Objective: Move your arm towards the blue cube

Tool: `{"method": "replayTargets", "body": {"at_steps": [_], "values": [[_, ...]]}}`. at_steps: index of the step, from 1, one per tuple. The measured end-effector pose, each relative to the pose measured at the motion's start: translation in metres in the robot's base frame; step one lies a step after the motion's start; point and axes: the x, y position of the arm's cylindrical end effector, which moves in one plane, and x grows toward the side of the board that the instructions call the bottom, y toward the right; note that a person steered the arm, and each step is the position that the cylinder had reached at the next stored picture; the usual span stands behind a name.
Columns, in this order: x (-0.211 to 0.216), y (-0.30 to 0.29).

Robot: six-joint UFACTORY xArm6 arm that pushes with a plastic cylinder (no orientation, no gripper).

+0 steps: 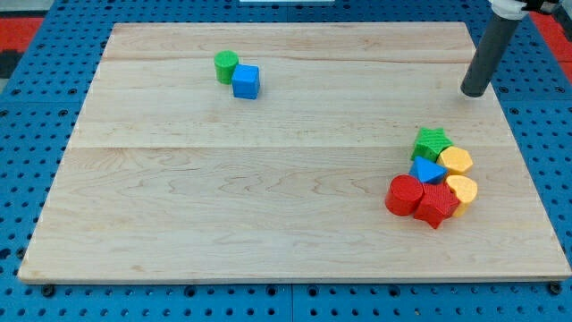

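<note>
We were at the approach stage when this was taken: my tip (475,93) rested on the wooden board (268,215) at its far right, well apart from the blue cube (246,81), which sat at the far left of centre. The rod carried nothing and touched no block; it has no jaws to part or close, being a plain dark cylinder ending on the wood.

The blue cube looked a clean, bright blue, with its lighter top face and two darker side faces showing, turned a little so that one corner faced the near side. The green cylinder (226,66) stood touching it, or very nearly so, on its far left side.

We judged that the next move called for a long slide leftwards along the far part of the board, with little shift nearer or farther, since the cube lay at almost the same depth as the tip. That path looked open. The other blocks were bunched at the near right: a green star (433,141), a blue triangle (427,170), two yellow blocks (457,161), a red cylinder (404,195) and a red star (436,204), all clear of the line.
</note>
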Motion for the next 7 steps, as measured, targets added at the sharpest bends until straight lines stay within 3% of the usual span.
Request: {"method": "replayTargets", "body": {"at_steps": [1,2,4,5,7], "values": [[0.001,-0.092],[0.006,-0.085],[-0.034,-0.081],[-0.040,-0.136],[-0.041,-0.153]]}}
